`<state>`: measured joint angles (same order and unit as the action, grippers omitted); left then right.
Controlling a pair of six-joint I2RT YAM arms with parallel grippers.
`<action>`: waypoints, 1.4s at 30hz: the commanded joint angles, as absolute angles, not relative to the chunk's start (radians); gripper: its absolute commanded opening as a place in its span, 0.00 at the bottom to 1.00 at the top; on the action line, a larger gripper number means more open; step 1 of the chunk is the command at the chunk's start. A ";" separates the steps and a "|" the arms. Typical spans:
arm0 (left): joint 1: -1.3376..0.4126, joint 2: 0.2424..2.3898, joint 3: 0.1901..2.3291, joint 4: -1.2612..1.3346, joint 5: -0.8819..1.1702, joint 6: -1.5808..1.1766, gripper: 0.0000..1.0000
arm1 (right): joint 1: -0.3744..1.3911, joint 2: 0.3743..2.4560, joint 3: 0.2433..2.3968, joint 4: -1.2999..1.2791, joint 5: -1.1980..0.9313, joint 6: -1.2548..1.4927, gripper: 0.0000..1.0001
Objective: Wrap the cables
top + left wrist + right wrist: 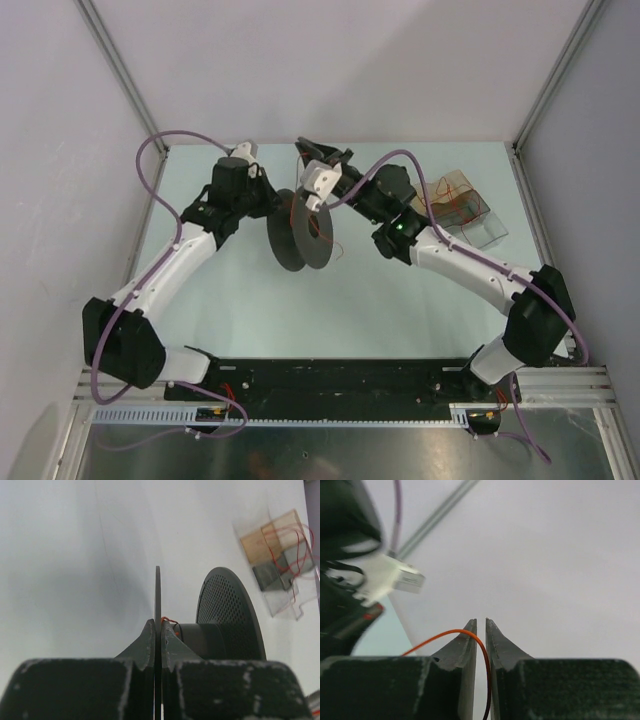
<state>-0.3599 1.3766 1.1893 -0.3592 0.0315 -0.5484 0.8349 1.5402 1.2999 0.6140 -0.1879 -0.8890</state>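
A black spool point(300, 242) with two round flanges is held up over the table. My left gripper point(158, 622) is shut on the rim of its thin near flange point(158, 592). The perforated far flange point(227, 612) and the hub sit to the right of the fingers. A thin red-orange cable point(170, 620) lies on the hub. My right gripper point(481, 622) is above and behind the spool, shut on a strand of the red-orange cable point(479, 642), which arcs away to the left. In the top view the left gripper point(275, 205) is left of the spool, the right gripper point(310, 152) behind it.
A clear plastic box point(465, 207) holding several more red cables stands at the back right of the table; it also shows in the left wrist view point(277, 555). White walls and metal frame posts enclose the table. Purple arm cables loop over both arms.
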 commanded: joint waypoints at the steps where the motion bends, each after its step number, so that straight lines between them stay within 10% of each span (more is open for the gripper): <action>1: -0.374 1.267 1.137 -0.196 0.233 -0.353 0.00 | 0.761 1.560 1.384 0.635 -0.164 -0.838 0.17; 21: -0.273 1.154 1.222 -0.102 0.755 -0.241 0.00 | 0.402 1.631 1.378 0.205 -0.293 -0.644 0.00; 42: -0.096 1.220 1.385 0.174 0.724 -0.695 0.00 | 0.369 1.650 1.220 -0.203 -0.626 -0.449 0.15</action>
